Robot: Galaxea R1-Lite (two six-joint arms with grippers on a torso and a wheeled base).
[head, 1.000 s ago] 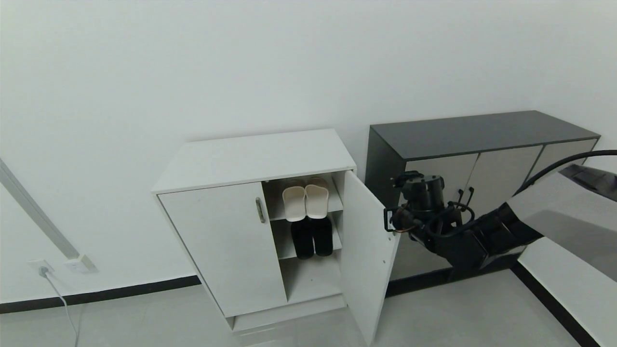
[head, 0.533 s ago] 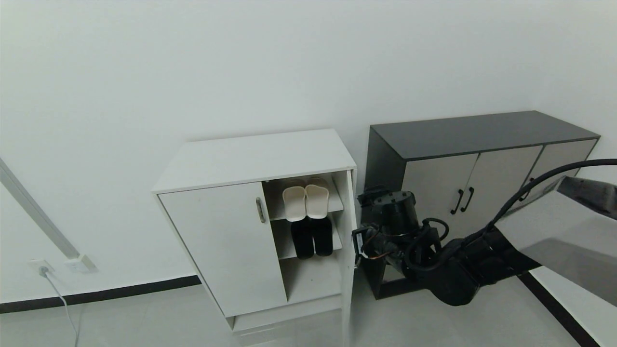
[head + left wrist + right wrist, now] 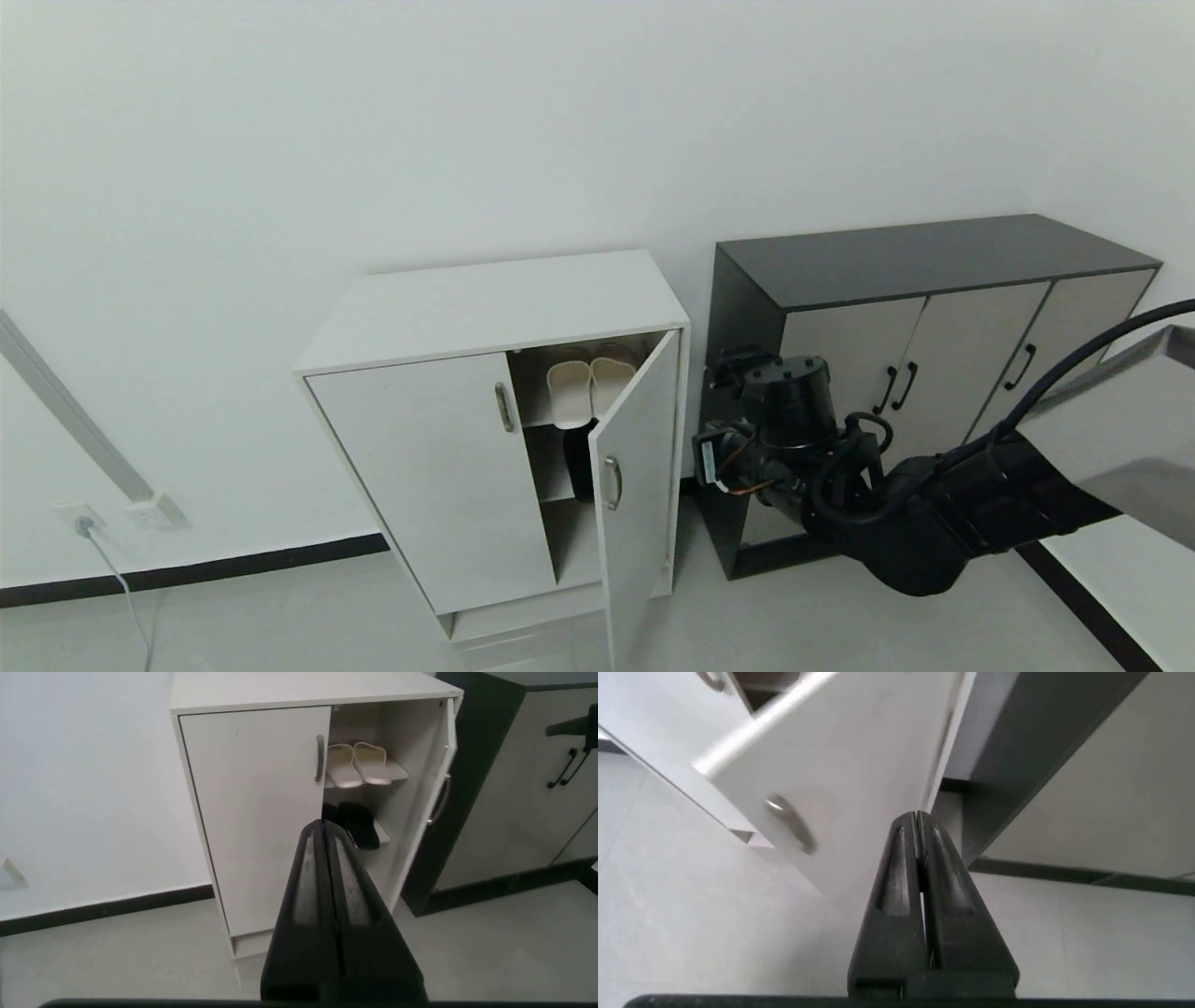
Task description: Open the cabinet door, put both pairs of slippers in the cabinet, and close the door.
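Observation:
The white cabinet (image 3: 485, 308) stands against the wall with its left door shut. Its right door (image 3: 639, 467), with a metal handle (image 3: 611, 483), hangs about half open. White slippers (image 3: 579, 387) lie on the upper shelf. Black slippers (image 3: 577, 462) lie on the shelf below, partly hidden by the door. My right arm's wrist (image 3: 780, 429) is just right of the door. The right gripper (image 3: 918, 819) is shut and empty, its tip at the door's outer face (image 3: 850, 756) near the hinge side. My left gripper (image 3: 323, 826) is shut and empty, well back from the cabinet (image 3: 252, 784).
A dark grey sideboard (image 3: 915, 257) with pale doors stands directly right of the cabinet, close behind my right arm. A wall socket with a cable (image 3: 79, 518) sits low on the left wall. Bare floor (image 3: 280, 625) lies in front of the cabinet.
The right door has swung from wide open to about half open. My right arm moved left against its outer face, then drew back a little as the door swung on.

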